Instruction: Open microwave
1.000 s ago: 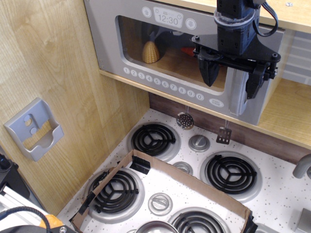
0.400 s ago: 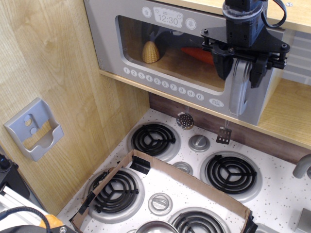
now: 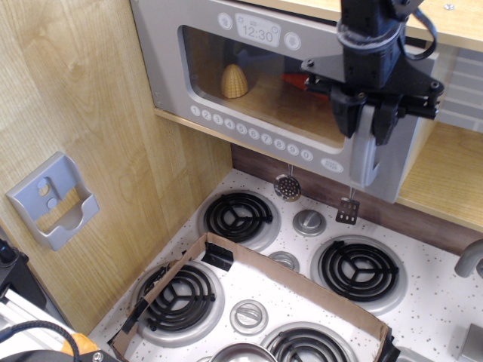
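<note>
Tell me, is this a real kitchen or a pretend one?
Probably a pretend play kitchen. The grey microwave looks like plastic, with round number buttons and a painted clock. Below is a stovetop with black coil burners, all set in light wooden panels.

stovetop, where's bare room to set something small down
Free: the speckled stovetop strip right of the back right burner, up to the grey spout. Crowded: the cardboard frame crosses the front burners, and knobs fill the centre. The shelf right of the microwave also looks bare.
</note>
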Action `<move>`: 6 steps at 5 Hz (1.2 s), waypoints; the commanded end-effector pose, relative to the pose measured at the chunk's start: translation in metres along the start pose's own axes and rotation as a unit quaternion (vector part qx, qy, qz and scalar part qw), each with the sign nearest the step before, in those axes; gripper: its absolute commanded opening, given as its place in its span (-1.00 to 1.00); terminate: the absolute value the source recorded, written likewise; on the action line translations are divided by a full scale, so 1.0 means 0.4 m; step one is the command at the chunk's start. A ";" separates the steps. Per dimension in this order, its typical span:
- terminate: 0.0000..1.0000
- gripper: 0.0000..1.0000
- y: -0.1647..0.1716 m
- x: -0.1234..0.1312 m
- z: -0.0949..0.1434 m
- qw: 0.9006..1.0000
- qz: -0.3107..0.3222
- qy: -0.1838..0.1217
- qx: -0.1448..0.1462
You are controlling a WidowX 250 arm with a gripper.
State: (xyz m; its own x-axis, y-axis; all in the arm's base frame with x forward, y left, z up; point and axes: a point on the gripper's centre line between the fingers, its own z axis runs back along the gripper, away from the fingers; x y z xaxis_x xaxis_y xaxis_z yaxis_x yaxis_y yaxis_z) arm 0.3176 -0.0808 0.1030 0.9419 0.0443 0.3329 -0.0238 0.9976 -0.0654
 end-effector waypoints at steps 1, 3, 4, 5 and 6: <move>-1.00 -1.00 0.003 -0.084 0.017 0.998 0.060 0.001 -0.009; -1.00 1.00 -0.033 -0.183 0.038 0.993 0.118 -0.002 0.029; -1.00 1.00 -0.069 -0.230 0.018 0.990 0.140 -0.014 0.027; -1.00 1.00 -0.135 -0.262 -0.007 0.990 0.137 -0.014 0.023; -1.00 1.00 -0.207 -0.247 -0.023 0.997 0.072 0.003 0.007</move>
State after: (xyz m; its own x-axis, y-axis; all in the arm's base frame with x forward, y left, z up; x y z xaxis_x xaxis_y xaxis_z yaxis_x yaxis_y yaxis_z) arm 0.2287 -0.1646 0.0559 0.9420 0.1781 0.2844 -0.1642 0.9838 -0.0721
